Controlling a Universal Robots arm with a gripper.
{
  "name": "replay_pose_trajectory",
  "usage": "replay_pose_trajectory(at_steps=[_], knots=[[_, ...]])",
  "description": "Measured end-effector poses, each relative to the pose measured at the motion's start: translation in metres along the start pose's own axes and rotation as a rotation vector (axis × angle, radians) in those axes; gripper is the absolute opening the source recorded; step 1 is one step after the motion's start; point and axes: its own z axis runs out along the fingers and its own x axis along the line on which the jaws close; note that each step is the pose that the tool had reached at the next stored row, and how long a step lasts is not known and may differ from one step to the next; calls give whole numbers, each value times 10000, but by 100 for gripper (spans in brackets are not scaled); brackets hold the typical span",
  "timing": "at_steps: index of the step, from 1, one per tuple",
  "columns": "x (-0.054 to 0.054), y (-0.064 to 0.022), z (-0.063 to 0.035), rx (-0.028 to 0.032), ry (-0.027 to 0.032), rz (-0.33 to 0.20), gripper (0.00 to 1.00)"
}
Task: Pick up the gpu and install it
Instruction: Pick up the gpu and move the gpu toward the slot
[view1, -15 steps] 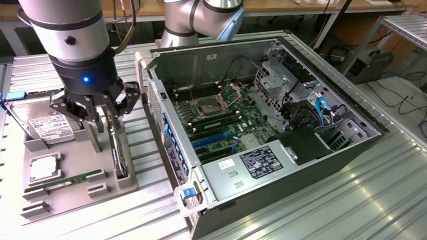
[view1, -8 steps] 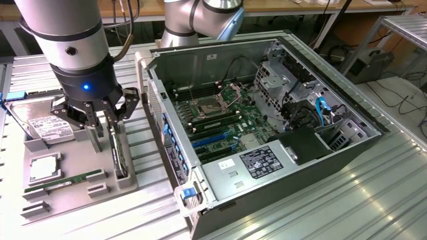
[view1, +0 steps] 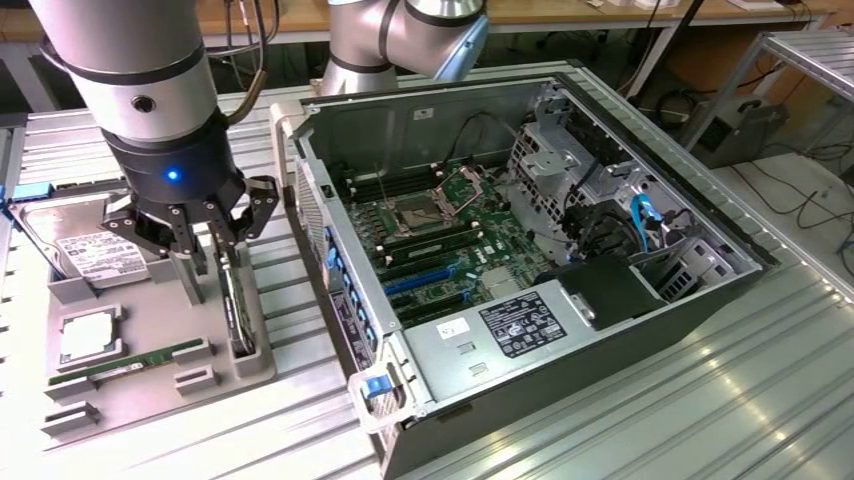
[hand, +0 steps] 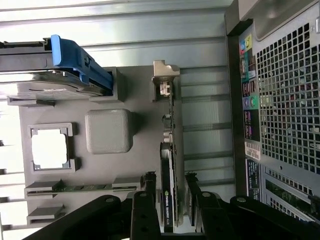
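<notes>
The gpu (view1: 242, 310) is a slim dark card standing on its edge in a slot of the grey fixture tray (view1: 234, 375), at the exterior view's left. Seen from the wrist, the gpu (hand: 167, 150) runs edge-on, with its silvery bracket (hand: 165, 80) at the far end. My gripper (view1: 220, 265) hangs straight over it, open. Its black fingers (hand: 149, 187) straddle the card's near end, one on each side with a small gap to the card. Nothing is held.
The open computer case (view1: 694, 300) lies beside the tray, its motherboard (view1: 441, 245) exposed. Its perforated rear panel (hand: 285, 100) is close to the card. The tray also holds a hard drive (view1: 100, 255), a processor (view1: 87, 335) and a green memory stick (view1: 134, 360).
</notes>
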Motion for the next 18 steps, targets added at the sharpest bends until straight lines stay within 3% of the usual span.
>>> replay_pose_trajectory(at_steps=[18], knots=[[28,3,362,3,-60,-2,36]])
